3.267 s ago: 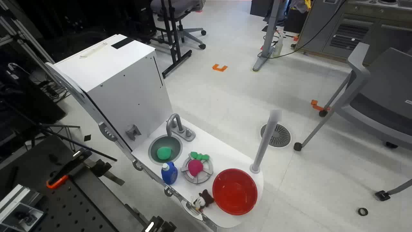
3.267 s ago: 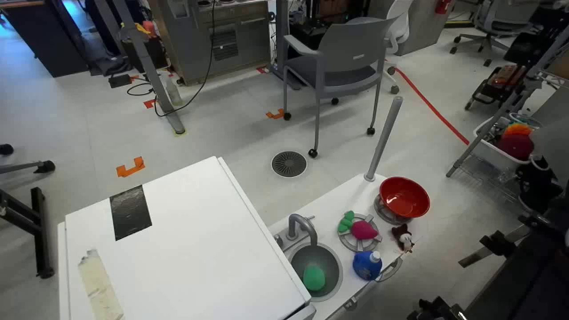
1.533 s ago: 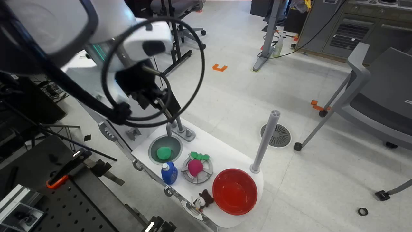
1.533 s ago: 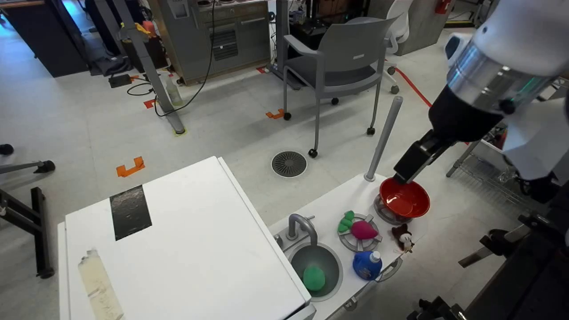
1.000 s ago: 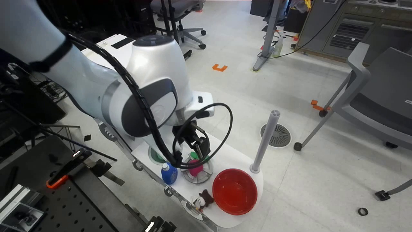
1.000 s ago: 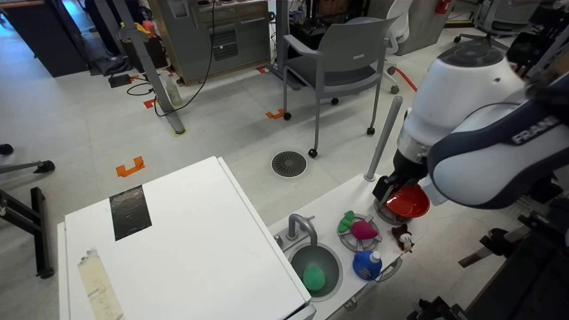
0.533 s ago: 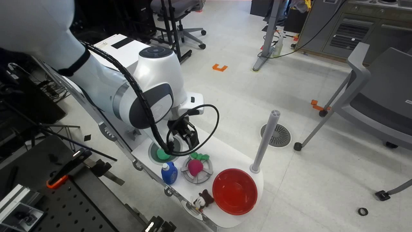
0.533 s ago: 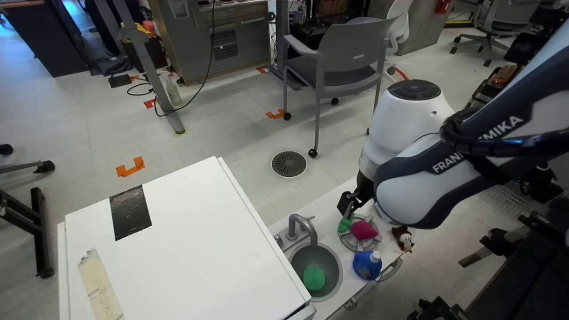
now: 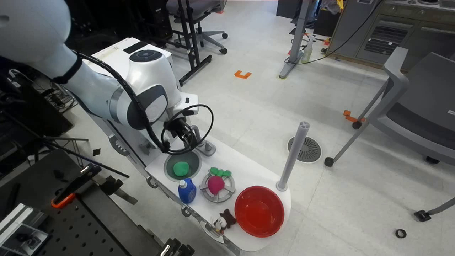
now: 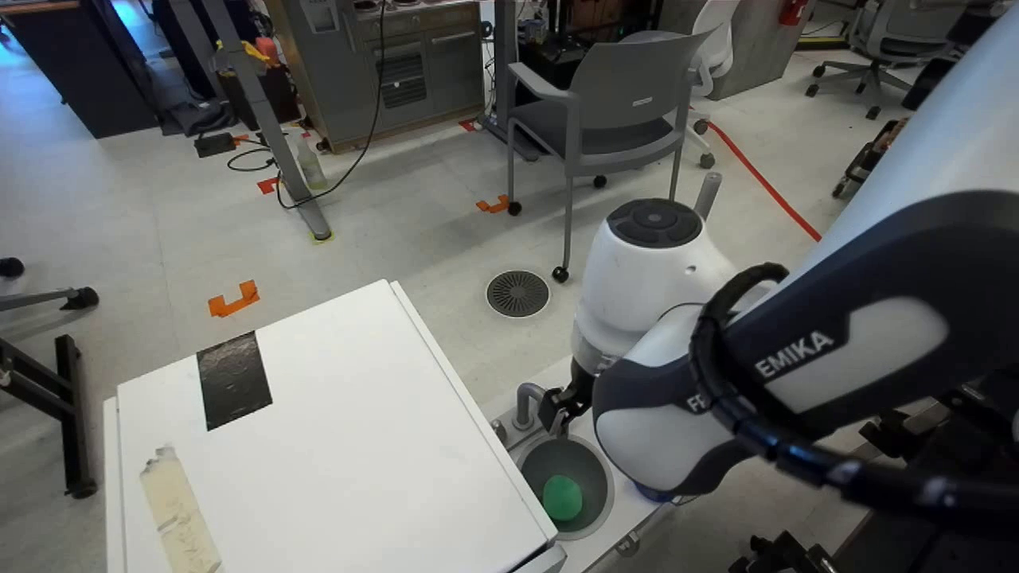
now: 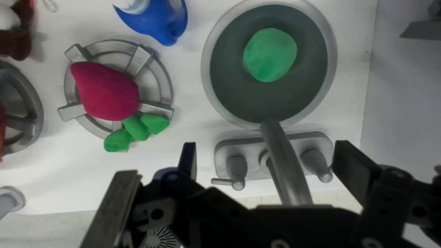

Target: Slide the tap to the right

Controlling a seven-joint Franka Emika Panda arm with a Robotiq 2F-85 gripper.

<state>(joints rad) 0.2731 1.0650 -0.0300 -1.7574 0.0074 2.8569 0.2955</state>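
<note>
At six o'clock from the sink (image 11: 205,65) in the wrist view: silver-grey toy tap (image 11: 286,162), mounted on a light grey base (image 11: 251,151), with a curved spout directed toward twelve o'clock and overlapping the sink's rim. On the same base: two small handles (image 11: 237,168), at nine and three o'clock of the spout. At the tap: claw (image 11: 267,151), released, with dark fingers (image 11: 355,168) spread well apart toward nine and three o'clock and the spout visible between them; with contact impossible to tell. In both exterior views: claw close to the tap and partly hiding it, at the end of a white robot arm (image 9: 99,96); arm at ten o'clock from the claw in an exterior view.

Within the sink: green rounded object (image 11: 270,55), slightly toward twelve o'clock from the centre. At nine o'clock from the sink: grey stove burner (image 11: 165,82) bearing a magenta toy root vegetable (image 11: 106,93), with green leaves (image 11: 135,127) toward five o'clock. At ten o'clock from the sink: blue detergent bottle (image 11: 162,20), cut off by the edge of the view.

On the white table (image 9: 249,172) in an exterior view: red bowl (image 9: 261,213) at four o'clock from the burner; small plush figure (image 9: 224,219) just beside the bowl, between eight and nine o'clock; grey upright post (image 9: 292,158) at one o'clock from the bowl.
</note>
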